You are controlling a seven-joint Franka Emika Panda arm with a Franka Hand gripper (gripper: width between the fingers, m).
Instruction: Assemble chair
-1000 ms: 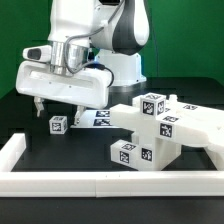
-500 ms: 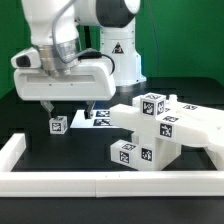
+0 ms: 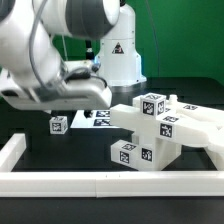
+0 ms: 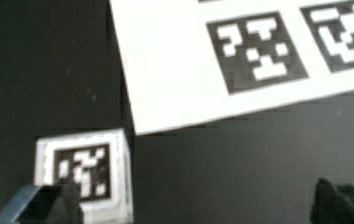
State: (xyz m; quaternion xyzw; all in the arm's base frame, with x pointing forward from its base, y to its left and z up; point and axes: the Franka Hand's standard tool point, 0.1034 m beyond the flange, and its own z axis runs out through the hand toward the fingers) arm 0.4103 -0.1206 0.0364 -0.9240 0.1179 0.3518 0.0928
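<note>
The chair lies in loose white tagged parts. A stack of large blocky parts (image 3: 150, 125) sits at the exterior view's right. One small tagged cube part (image 3: 57, 124) stands alone on the black table, and it also shows in the wrist view (image 4: 81, 165). My gripper (image 4: 195, 205) is open and empty, with dark fingertips (image 4: 41, 205) wide apart. The small part lies close beside one fingertip, not between the two. In the exterior view the gripper's white hand (image 3: 55, 90) hovers above the small part, and its fingers are blurred.
The marker board (image 3: 96, 117) lies flat behind the small part, and it also shows in the wrist view (image 4: 227, 70). A long white border rail (image 3: 100, 181) runs along the front and the left side. The arm's base (image 3: 120, 60) stands at the back.
The arm has swung toward the exterior view's left and closer to the camera, above the small part. The gripper stays open. The parts have not moved.
</note>
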